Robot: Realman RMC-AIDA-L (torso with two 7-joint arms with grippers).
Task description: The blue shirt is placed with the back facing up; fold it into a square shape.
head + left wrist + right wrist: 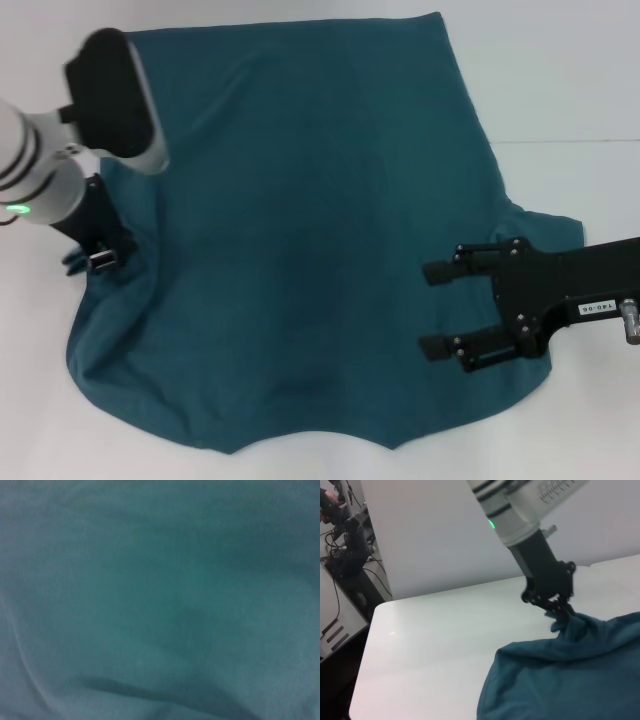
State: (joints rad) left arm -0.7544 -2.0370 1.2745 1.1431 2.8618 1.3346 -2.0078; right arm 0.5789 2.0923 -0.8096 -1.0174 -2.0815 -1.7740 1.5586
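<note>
**Pinching the left side, hovering spread over the right**

Lying plain side up across the middle of the white surface (560,60): the blue shirt (300,250), spreading from near the far edge down toward the near edge, no lettering showing. Bunching and rising slightly at its left side, probably because of being lifted there for a fold.

Clamping that gathered fabric: the left claw (559,614), closed on a peak of cloth just above the surface, close to the surface's left edge. Filling the whole left wrist view: nothing but teal cloth.

Hanging over the shirt's right side, toward the surface's right edge: the right claw (432,308), spread wide and gripping nothing, both fingers pointing inward across the cloth; touching or just clear, impossible to tell. Likely lining up for a matching grasp.
</note>
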